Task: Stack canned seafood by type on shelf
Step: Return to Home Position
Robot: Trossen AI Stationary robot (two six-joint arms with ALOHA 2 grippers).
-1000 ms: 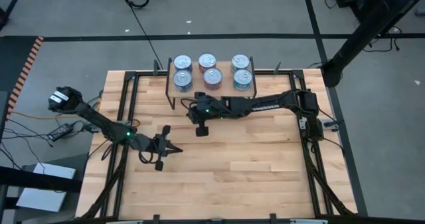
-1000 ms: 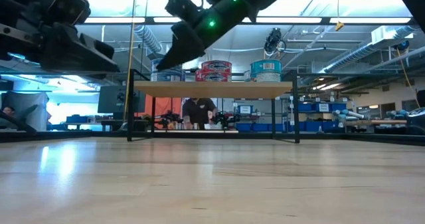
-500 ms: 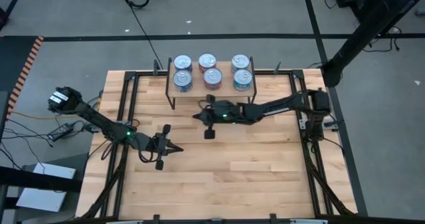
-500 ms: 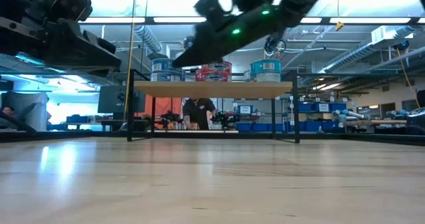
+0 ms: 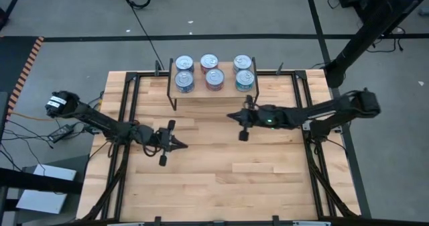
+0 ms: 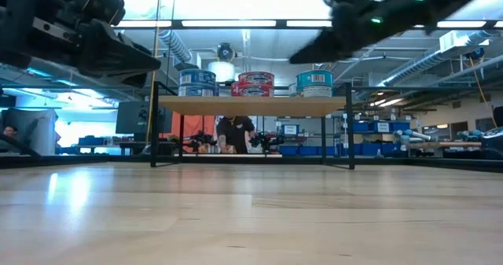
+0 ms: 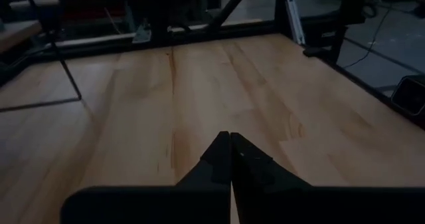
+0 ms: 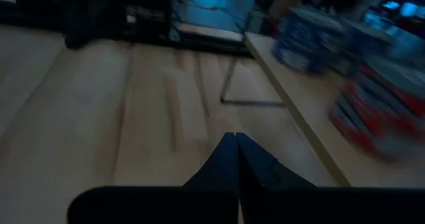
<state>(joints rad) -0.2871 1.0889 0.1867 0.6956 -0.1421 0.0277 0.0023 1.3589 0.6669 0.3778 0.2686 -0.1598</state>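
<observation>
Seen from above, the short round tins with silver tops on the low shelf of light wood plank and thin black legs show little but their lids, so how many lie under each lid is hidden. From the height of the wooden slatted counter, the front piles partly cover the tins behind them. The right wrist view smears the blue and red labels past reading, and the low view cuts both dark arms at its top edge and blurs the right arm's tool.
</observation>
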